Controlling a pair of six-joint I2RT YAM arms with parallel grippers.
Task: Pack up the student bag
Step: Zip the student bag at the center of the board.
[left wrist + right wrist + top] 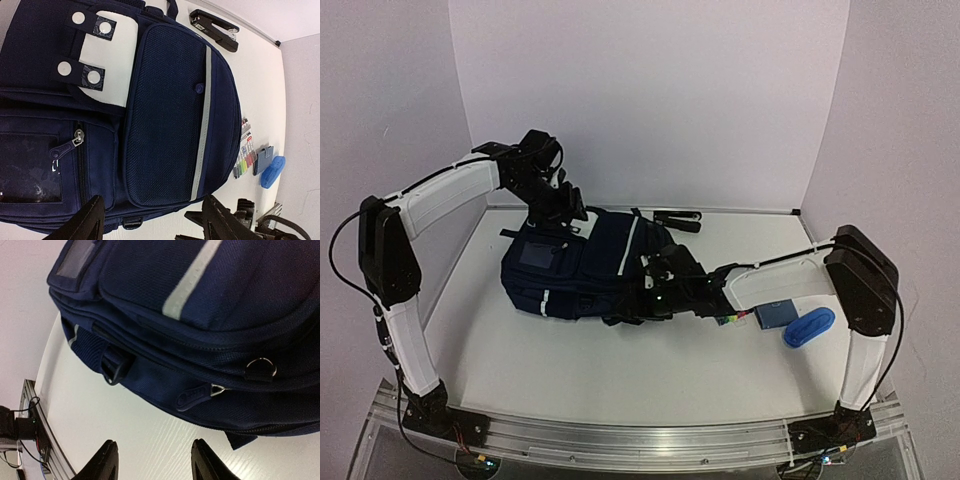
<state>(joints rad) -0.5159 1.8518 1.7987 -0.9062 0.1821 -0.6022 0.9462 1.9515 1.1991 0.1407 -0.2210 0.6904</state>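
- The student bag (pixel 575 270) lies flat on the tabletop (pixel 620 370), toward its far edge, seemingly zipped.
- The left pincer (pixel 152 216) hovers above it, jaws apart, empty.
- The right pincer (pixel 155 461), also apart and empty, faces the bag's side near a zipper pull (pixel 197 395).
- Likely step: opening the bag. The next move calls for pinching that pull squarely.

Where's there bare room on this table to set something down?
Widest bare patch: white tabletop between the large navy-blue fabric backpack and the near metal rail. Another lies right of the black stapler at the far edge. Crowded: by the right arm, with coloured markers, a dark-blue box and a bright-blue oval case.
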